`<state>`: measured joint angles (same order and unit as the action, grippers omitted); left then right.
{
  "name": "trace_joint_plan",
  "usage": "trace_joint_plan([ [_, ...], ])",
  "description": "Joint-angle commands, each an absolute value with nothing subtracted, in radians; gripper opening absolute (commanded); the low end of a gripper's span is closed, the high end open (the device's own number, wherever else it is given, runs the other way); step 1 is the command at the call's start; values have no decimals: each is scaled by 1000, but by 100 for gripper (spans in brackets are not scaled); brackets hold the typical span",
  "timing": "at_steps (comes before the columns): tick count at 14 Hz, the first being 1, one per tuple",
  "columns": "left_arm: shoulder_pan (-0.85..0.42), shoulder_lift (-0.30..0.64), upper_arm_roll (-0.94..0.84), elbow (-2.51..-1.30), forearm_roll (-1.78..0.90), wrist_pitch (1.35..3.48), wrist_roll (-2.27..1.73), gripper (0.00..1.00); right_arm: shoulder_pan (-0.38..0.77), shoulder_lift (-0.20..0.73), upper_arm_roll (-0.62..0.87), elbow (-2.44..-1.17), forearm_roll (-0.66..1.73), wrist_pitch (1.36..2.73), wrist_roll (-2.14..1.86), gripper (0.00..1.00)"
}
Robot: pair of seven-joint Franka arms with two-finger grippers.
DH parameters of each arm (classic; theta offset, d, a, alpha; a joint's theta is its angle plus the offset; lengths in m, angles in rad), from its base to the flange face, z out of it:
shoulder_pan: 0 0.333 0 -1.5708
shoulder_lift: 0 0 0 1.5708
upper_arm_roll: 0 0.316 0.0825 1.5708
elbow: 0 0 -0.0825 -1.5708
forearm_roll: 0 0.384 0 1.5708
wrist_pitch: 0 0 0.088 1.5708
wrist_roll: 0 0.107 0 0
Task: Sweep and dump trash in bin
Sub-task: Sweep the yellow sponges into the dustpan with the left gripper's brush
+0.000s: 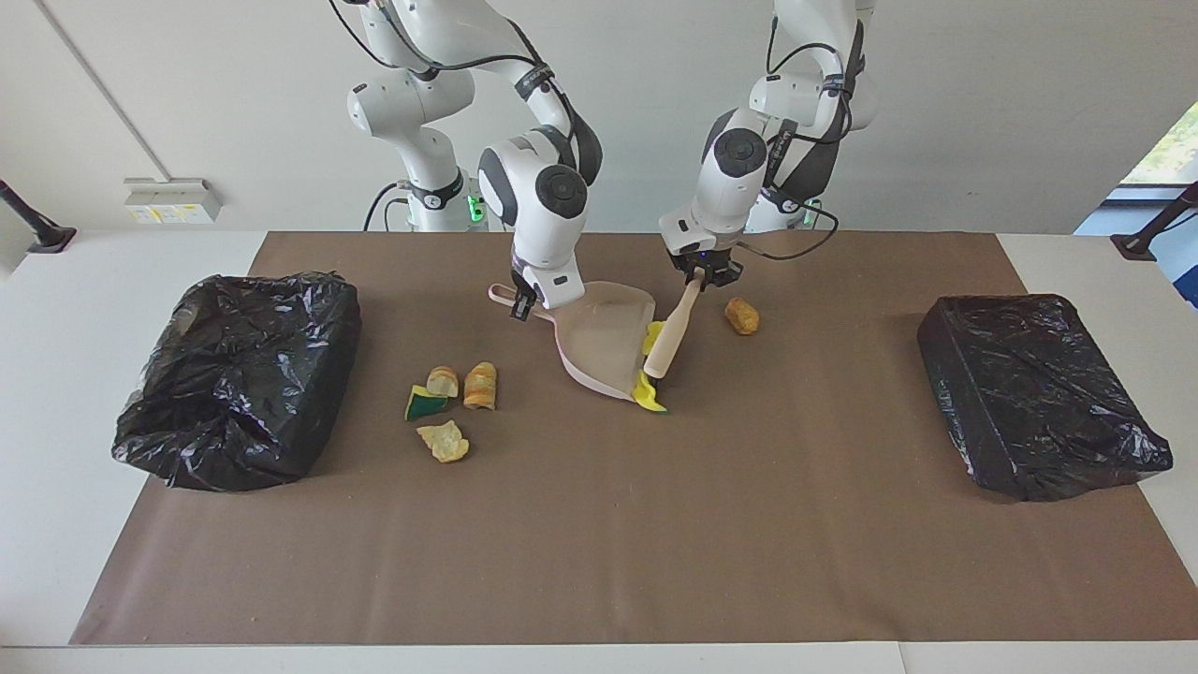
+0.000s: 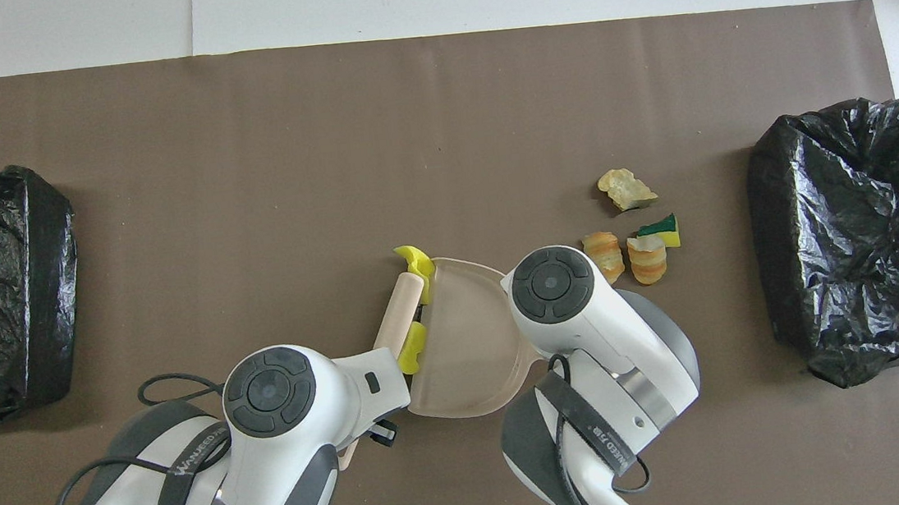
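**Sweep under way, nothing binned yet**

The brush (image 1: 672, 329) is clamped at its handle top by the left gripper (image 1: 703, 274); the dustpan (image 1: 606, 339) is held by its handle in the right gripper (image 1: 520, 307), fingers closed on it. Two yellow scraps (image 1: 650, 393) are pressed between brush and pan mouth, at the lip, not yet clearly inside. No trash is seen in the pan itself. One brown lump (image 1: 741, 315) is left on the mat beside the brush, toward the left arm's end. Four more scraps (image 1: 453, 401) are untouched in a cluster between the pan and the open bin (image 1: 234, 374) at the right arm's end. A second bag-covered bin (image 1: 1034, 393) sits at the left arm's end. By judgement the task is early: one sweep nearly finished, a lump and a cluster to gather, dumping not begun.

In the facing view both grips and the brown lump are shown. In the overhead view the lump and both grips are hidden under the arms, but the two yellow scraps (image 2: 415, 261) are seen separately along the pan's edge, and the open bin's hollow (image 2: 869, 237) is shown.
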<state>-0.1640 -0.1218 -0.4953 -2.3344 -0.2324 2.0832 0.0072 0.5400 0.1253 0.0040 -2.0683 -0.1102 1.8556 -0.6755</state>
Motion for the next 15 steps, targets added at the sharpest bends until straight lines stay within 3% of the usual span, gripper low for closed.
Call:
trace_joint_plan([
  [1,-247,-135,-483,-2306,-290,2056,-53,0,534,110,12,-2065,-136,1809,-620,0],
  [7,-259,-158,-485,-2151,-321,1900,-149,0,531,115,15,-2048,-129,1773,-578,0],
  [12,-264,-221,-489,-2164,-322,1758,-164,0,537,123,18,-2034,-106,1821,-552,0],
  [15,-317,-245,-492,-2235,-324,1891,-312,0,537,123,18,-2040,-106,1848,-569,0],
])
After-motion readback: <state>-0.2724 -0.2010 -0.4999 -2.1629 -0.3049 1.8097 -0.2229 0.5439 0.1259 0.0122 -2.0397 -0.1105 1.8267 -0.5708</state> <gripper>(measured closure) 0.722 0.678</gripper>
